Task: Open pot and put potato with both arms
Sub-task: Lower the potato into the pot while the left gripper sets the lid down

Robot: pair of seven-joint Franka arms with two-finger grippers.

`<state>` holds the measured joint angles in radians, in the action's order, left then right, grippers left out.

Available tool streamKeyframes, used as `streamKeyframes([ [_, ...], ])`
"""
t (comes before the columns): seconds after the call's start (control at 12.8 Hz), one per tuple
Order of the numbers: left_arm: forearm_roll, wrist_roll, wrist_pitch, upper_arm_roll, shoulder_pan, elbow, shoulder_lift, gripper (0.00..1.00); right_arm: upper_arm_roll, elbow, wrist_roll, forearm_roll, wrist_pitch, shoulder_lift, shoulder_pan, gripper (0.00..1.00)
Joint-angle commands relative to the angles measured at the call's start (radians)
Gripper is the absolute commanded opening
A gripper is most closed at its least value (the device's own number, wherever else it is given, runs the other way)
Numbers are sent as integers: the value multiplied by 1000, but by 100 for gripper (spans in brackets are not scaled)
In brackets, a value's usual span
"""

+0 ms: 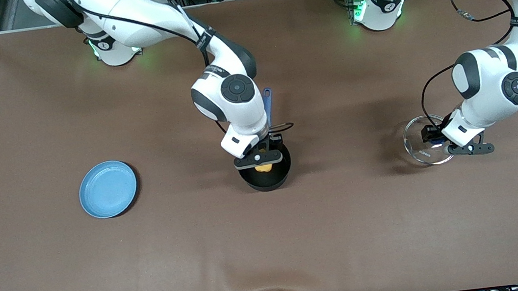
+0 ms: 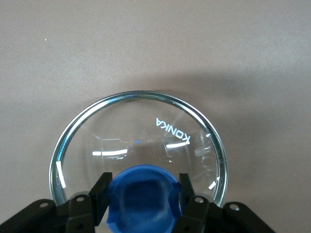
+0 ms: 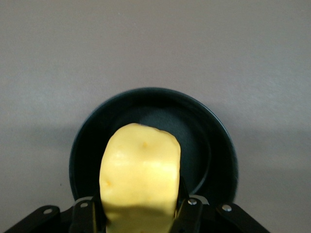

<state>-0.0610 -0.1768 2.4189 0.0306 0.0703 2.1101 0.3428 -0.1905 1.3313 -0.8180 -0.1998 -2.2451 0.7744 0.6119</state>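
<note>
The black pot stands open mid-table, its blue handle pointing toward the robots' bases. My right gripper is just over the pot, shut on the yellow potato. In the right wrist view the potato sits between the fingers above the pot's dark inside. My left gripper is shut on the blue knob of the glass lid, low at the table toward the left arm's end. I cannot tell whether the lid touches the table.
A flat light-blue plate lies on the brown table toward the right arm's end. A cable loop hangs by the right wrist above the pot's handle.
</note>
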Motion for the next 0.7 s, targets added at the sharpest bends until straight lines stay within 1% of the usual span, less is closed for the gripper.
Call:
streamKeyframes([
  [0.0,-104,-103,58,11,29,30,-11,0,20,-50,-27,-15,-8,48,14,0],
  [0.16,-154,-182,75,11,34,34,1,0,22,-49,-26,-12,-8,60,12,0],
  [0.31,-175,-234,98,12,61,33,27,0,22,-49,-33,-6,-8,83,12,0],
  [0.55,-178,-239,100,15,57,24,51,0,22,-49,-67,-7,-11,108,14,0],
  [0.62,-178,-239,100,15,51,19,55,20,23,-47,-67,-9,-21,111,14,0],
])
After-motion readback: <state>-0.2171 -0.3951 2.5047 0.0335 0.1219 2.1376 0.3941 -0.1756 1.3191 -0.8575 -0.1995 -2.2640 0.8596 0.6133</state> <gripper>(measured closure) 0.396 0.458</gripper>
